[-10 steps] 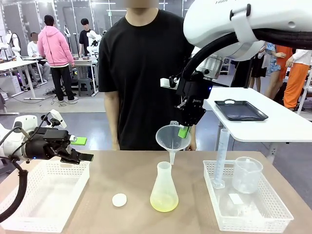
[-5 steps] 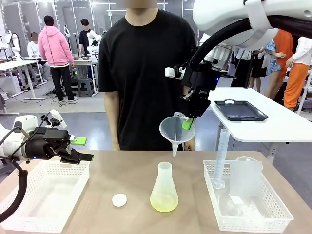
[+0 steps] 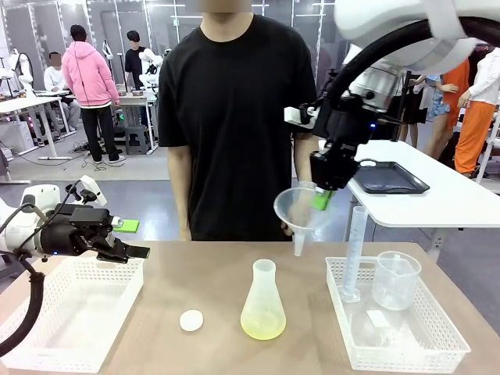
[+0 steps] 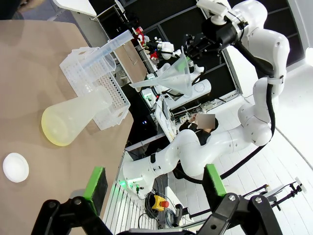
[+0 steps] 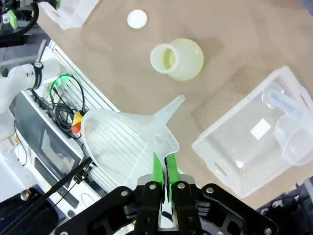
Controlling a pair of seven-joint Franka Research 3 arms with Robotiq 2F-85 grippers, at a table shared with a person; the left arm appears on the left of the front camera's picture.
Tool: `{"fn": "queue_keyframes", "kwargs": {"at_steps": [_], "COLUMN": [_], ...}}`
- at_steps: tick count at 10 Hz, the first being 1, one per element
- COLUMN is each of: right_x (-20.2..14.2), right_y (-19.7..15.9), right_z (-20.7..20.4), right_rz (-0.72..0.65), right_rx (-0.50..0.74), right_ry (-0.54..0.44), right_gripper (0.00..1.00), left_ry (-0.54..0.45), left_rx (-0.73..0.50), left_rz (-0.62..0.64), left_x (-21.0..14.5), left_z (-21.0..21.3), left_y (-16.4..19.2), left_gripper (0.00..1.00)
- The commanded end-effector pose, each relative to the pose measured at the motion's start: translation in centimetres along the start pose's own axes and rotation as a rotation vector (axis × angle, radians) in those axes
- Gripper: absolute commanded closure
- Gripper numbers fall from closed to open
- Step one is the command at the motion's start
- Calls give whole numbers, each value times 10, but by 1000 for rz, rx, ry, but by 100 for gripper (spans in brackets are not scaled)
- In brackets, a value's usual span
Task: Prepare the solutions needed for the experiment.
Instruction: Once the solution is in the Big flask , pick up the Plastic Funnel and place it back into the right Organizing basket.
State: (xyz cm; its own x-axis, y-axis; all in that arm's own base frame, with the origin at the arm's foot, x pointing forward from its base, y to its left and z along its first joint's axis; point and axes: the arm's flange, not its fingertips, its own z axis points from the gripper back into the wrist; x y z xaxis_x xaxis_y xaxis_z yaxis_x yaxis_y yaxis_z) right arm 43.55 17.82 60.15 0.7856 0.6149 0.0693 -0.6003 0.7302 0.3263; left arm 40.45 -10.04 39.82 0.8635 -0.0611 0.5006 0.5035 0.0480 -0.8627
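No lettering, number or brand can be read anywhere; any scale marks on the tall clear graduated cylinder [image 3: 355, 254] and the clear plastic beaker [image 3: 395, 280] are too faint to read.

Small round white disc [image 3: 191, 320], perhaps a lid, on the brown tabletop [image 3: 203, 281]; tall clear graduated cylinder [image 3: 355, 250] and clear beaker [image 3: 395, 280] standing in a white perforated basket [image 3: 406, 358].
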Motion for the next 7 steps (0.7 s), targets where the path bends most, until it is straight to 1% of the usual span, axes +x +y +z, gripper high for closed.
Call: {"fn": "queue_keyframes", "kwargs": {"at_steps": [1, 3, 4, 7], "right_x": [-45, -87, -100, -132], "right_y": [-25, -54, -62, -93], "right_z": [-2, -3, -14, -20], "right_rz": [-62, -154, -191, -250], "right_rx": [24, 14, 16, 37], "right_ry": [-22, -54, -72, -100], "right_gripper": [100, 100, 100, 100], "left_ry": [14, 14, 14, 14], "left_rx": [-9, -9, -9, -9], "left_rz": [-6, -6, -6, -6], "left_x": [0, 0, 0, 0], "left_z": [1, 1, 1, 1], "left_y": [-2, -2, -2, -2], "left_gripper": [0, 0, 0, 0]}}
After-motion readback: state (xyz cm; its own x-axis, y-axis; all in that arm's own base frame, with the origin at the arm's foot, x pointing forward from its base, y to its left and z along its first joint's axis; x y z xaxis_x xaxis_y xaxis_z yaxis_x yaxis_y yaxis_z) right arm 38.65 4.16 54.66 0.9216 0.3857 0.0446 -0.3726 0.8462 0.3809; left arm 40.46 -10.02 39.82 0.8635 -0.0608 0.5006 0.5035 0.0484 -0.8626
